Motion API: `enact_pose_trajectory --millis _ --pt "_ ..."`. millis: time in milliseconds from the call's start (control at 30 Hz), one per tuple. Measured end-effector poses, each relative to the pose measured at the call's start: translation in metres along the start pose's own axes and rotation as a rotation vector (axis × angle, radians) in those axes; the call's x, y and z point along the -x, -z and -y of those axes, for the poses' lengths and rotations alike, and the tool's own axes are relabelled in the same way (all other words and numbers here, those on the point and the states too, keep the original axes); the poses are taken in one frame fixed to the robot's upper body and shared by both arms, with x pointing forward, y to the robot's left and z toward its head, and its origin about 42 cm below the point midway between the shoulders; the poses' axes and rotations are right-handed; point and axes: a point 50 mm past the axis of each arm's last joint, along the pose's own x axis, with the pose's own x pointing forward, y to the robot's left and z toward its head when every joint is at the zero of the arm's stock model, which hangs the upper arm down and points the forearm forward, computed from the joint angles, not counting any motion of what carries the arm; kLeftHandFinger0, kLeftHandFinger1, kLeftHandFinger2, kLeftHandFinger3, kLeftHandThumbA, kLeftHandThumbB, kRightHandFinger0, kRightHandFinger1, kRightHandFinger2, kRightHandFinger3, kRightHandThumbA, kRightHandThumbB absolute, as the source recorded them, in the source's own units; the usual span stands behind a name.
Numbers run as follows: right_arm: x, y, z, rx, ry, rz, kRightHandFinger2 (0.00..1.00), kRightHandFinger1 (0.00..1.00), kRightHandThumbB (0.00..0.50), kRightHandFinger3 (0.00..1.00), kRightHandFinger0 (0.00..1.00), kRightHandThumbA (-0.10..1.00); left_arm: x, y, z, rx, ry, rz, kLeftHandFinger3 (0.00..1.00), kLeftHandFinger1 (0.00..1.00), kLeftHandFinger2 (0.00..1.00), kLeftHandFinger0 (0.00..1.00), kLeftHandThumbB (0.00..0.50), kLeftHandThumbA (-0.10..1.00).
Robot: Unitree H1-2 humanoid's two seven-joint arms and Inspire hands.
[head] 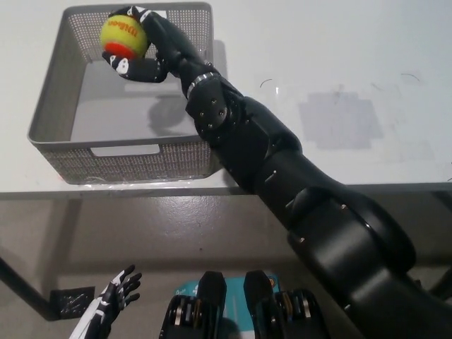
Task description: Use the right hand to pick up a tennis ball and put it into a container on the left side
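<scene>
Your right hand (139, 51) is wrapped around the ball (123, 37), a yellow one with an orange lower half and dark lettering across it. You hold it over the far part of the basket (49, 113), at about eleven o'clock in the view, near the back wall. The fingers (134, 69) curl under and behind the ball, so it sits cupped in the hand and is not touching the basket floor. A shadow of the hand lies on that floor, just below and to the right of it.

Your black right arm (282, 176) runs from five o'clock up across the table (339, 56) and crosses the basket's right wall on the way.

The basket is grey mesh with slot handles in its near and far walls. It stands on the left part of the white table, its near wall close to the table's front edge. You can see nothing lying inside it.

Your left hand (119, 291) rests low at seven o'clock, below the table edge, holding nothing, its fingers spread apart.
</scene>
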Motion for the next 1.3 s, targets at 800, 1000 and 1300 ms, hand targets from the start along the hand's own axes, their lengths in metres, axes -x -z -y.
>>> enact_pose_trajectory --millis 800,1000,1300 --pt "0.005 0.02 -0.008 0.232 -0.176 -0.128 1.0 1.0 0.424 1.0 1.0 0.92 -0.006 -0.005 0.0 -0.002 0.024 0.011 1.0 1.0 1.0 1.0 0.391 1.0" --pt "0.007 0.028 -0.004 0.27 -0.234 -0.177 1.0 1.0 0.457 1.0 1.0 1.0 -0.008 -0.006 -0.001 -0.001 0.025 0.015 1.0 1.0 1.0 1.0 0.397 0.99" --pt "0.006 0.039 0.02 0.254 -0.215 -0.211 1.0 1.0 0.378 1.0 1.0 1.0 -0.012 -0.009 -0.002 0.004 0.027 0.026 1.0 1.0 1.0 1.0 0.384 1.0"
